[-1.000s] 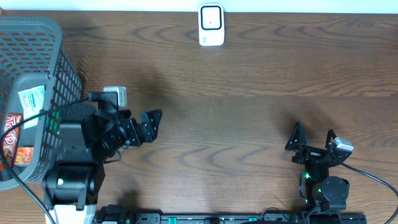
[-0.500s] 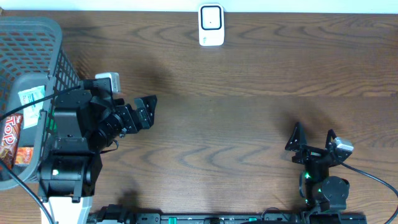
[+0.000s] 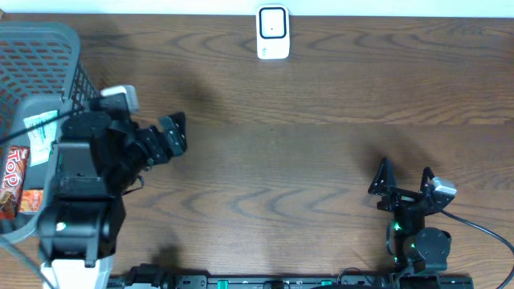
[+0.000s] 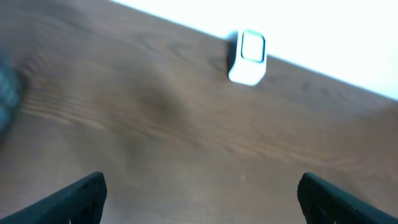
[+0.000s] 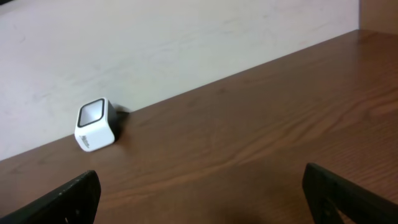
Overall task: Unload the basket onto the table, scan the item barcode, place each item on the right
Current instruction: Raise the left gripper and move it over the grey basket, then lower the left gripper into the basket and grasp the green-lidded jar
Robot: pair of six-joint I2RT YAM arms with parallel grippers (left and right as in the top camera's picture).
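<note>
Just beside the grey basket (image 3: 56,56), where the snack packets (image 3: 14,172) lie at the tabletop (image 3: 321,120) left edge, the left hand (image 3: 172,133) is spread wide and empty. The right hand (image 3: 405,171), well apart from the basket, is the same.

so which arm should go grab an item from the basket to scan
left. the left arm is right at the gray basket holding the snack packets, jaws open and empty; the right arm sits at the opposite side, far from it
</note>
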